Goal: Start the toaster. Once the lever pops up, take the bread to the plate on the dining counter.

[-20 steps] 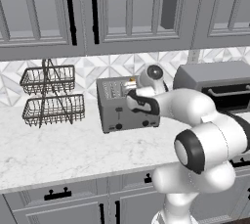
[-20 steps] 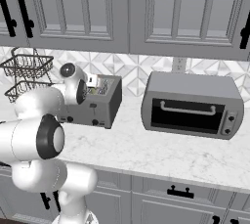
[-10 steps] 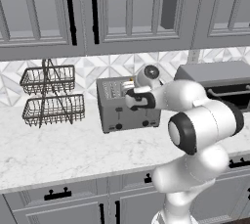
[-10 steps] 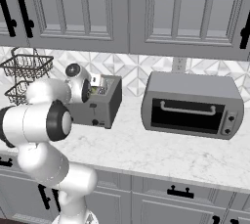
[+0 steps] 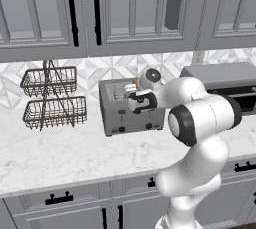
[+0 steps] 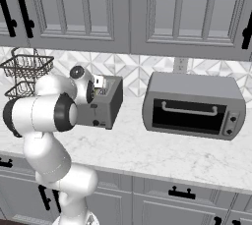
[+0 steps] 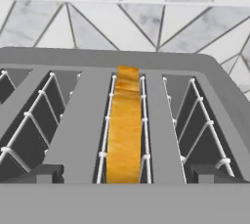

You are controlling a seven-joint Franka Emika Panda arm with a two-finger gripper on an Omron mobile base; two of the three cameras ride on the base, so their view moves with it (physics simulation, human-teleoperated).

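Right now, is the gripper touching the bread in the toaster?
Apart. In the hand view the bread stands in its slot of the toaster, with both fingertips wide of it at the sides.

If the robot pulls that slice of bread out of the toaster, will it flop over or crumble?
The bread is thin and golden-tan, so it is probably toasted stiff and unlikely to flop. It looks small and light beside the toaster. Standing on edge between the slot's wires, it may snag or crumble if squeezed hard.
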